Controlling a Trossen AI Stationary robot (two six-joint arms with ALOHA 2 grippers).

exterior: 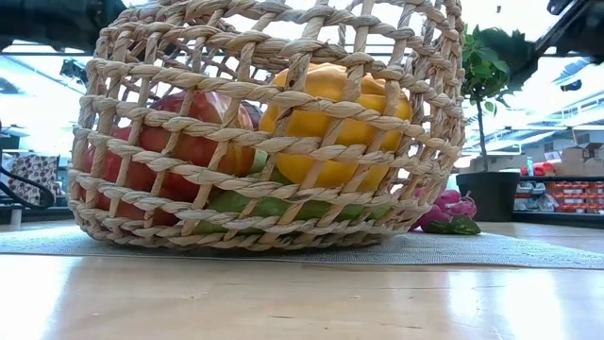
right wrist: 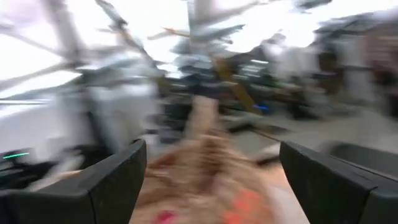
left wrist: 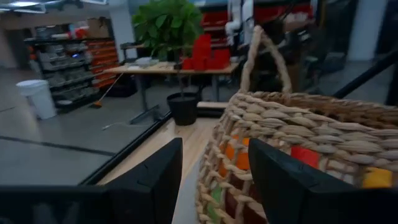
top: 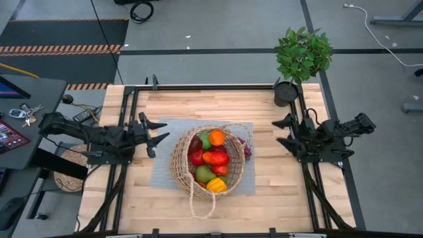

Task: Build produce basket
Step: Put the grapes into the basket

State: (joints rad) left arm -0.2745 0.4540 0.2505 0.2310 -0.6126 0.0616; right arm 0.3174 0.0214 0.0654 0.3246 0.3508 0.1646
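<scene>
The basket (top: 210,162) is seen standing on a grey mat (top: 165,173) at the middle of the worktop (top: 291,192), filled with produce (top: 211,158) in red, green, orange and yellow, while a small purple piece (top: 248,149) is seen lying on the mat just beside its right wall. The left claw (top: 160,133) is held just left of the basket, its fingers parted and nothing gripped between them. The right claw (top: 280,132) is held well right of the basket, near a potted plant (top: 301,59), spread wide and empty.
</scene>
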